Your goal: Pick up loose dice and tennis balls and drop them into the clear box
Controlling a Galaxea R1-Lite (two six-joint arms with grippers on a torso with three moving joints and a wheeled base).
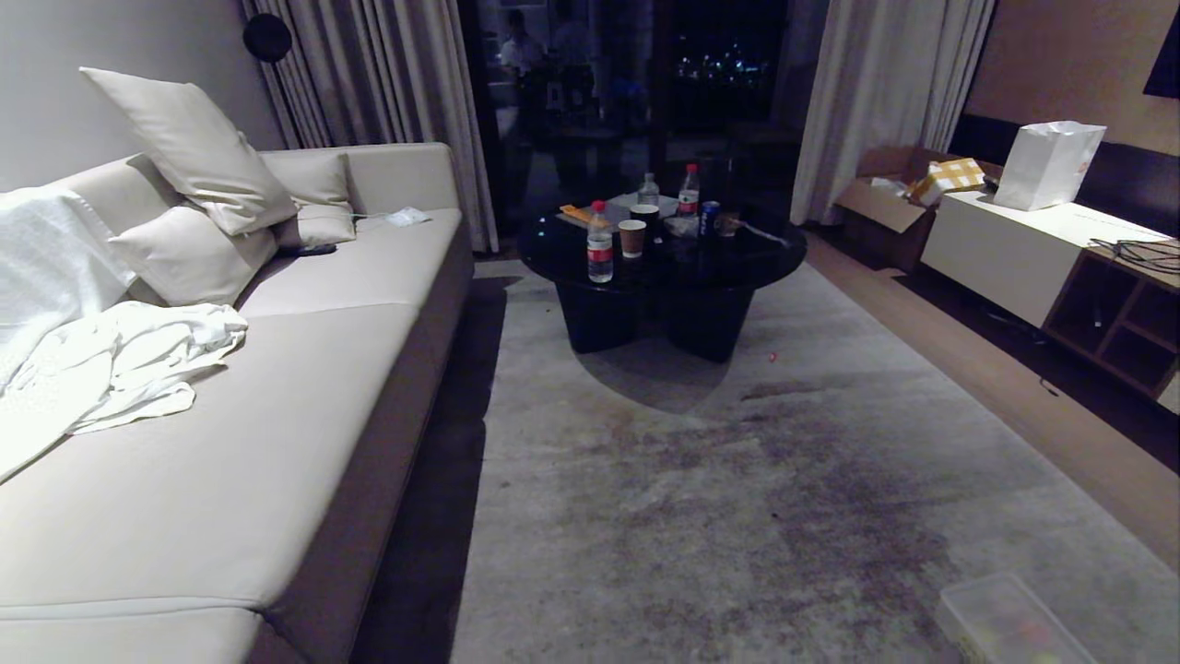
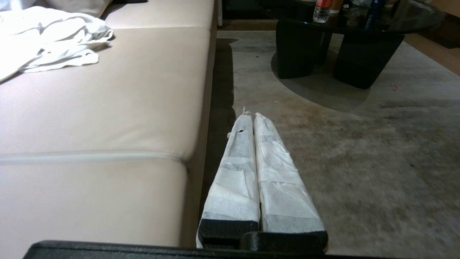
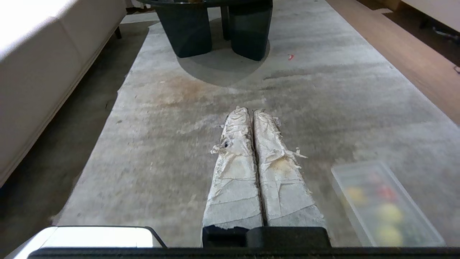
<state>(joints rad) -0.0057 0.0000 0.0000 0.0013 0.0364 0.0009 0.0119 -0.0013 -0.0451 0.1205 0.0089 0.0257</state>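
The clear box (image 3: 386,205) sat on the rug (image 3: 201,144) beside the right gripper (image 3: 251,111), already holding blurred balls and dice; both it and the left gripper (image 2: 250,116) had fingers pressed together, empty; 1 red speck (image 1: 772,356) near the table (image 1: 659,254) might be overlooked, being tiny.

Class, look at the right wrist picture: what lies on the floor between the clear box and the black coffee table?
Only rug, apart from one tiny red speck near the coffee table; the clear box sits near the camera. The right wrist view shows it.
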